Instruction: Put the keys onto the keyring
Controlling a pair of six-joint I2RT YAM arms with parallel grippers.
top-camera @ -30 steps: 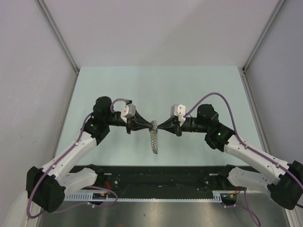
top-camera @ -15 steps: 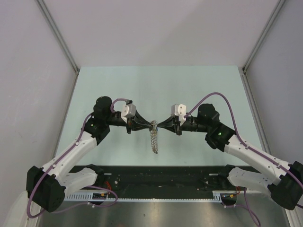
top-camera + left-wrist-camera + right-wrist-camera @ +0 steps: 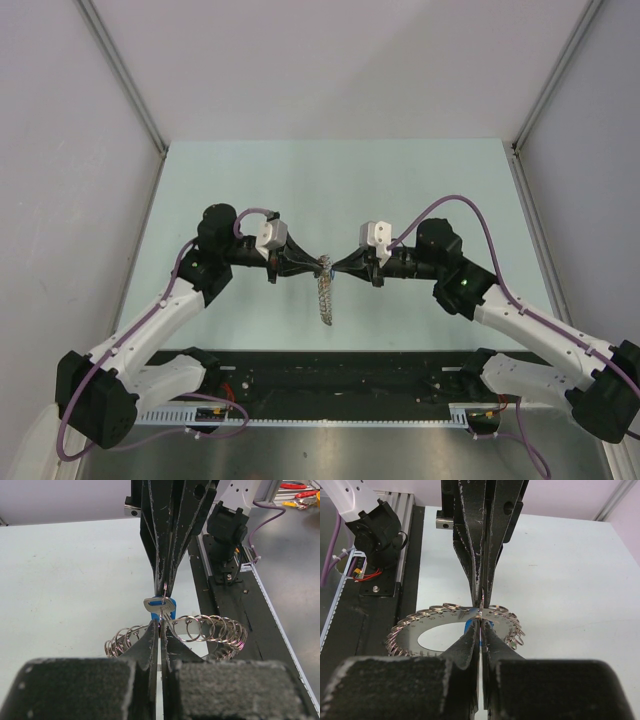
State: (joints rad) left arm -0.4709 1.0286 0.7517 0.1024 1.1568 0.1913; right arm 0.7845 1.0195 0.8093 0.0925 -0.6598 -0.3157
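Centrally, left hand point(image 3: 317, 264), right hand point(image 3: 334, 265) pinch keyring point(image 3: 325, 296); blue key point(image 3: 161, 608) seemingly between.

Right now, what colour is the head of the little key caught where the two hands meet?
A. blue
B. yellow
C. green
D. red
A: in the left wrist view the blue key shows its blue plastic head just above the keyring.

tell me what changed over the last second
Nothing visibly changed. The left gripper and right gripper stay shut, tip to tip, at the top of the keyring, which hangs below them, a blue key at the pinch.
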